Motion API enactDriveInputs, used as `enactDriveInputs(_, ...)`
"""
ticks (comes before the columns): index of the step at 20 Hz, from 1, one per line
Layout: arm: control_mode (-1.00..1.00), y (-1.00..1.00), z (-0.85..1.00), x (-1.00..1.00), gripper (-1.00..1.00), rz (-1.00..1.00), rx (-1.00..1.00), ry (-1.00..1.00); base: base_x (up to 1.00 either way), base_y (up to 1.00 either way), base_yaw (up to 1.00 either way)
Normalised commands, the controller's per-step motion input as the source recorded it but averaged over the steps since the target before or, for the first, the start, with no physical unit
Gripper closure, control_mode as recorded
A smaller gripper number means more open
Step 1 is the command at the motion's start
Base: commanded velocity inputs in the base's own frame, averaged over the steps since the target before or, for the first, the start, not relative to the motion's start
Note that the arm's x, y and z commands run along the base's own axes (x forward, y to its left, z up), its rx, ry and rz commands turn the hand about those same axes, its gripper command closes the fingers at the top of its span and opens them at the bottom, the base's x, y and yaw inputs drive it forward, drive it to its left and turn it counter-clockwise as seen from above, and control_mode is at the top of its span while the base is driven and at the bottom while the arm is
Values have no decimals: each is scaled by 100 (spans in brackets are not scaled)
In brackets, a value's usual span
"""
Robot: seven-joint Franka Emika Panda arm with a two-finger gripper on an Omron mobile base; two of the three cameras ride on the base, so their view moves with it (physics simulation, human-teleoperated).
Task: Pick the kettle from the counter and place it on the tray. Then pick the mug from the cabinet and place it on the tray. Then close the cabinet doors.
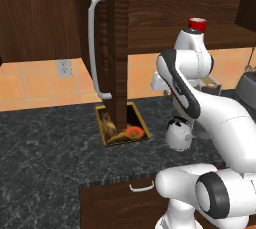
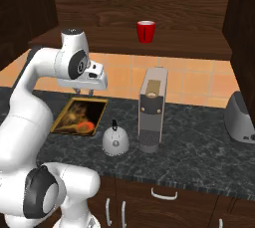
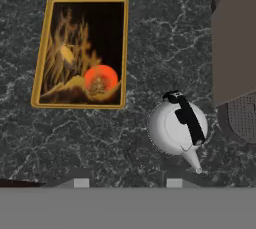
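The kettle point(image 2: 115, 141) stands on the counter point(image 2: 199, 142) with bare stone in front of it and on its left side. On its right the grey coffee machine point(image 2: 152, 115) is just beside it, so that side is tight. The tray point(image 2: 80, 116) lies near, to the left and a little behind, with nothing inside it. An open cabinet door point(image 1: 114, 48) hangs over the tray in the left base view. The mug point(image 2: 145, 32) stands alone on the cabinet shelf point(image 2: 189, 48), free all around.
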Motion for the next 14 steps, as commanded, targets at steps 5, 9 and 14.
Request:
enactDriveInputs(5, -100, -6, 5, -32, -100, 2, 2, -40, 0, 0, 0)
enactDriveInputs(9, -100, -40, 29, -62, -100, 1, 0, -69, 0, 0, 0)
enactDriveInputs(14, -100, -62, 63, -16, -100, -1, 2, -43, 0, 0, 0)
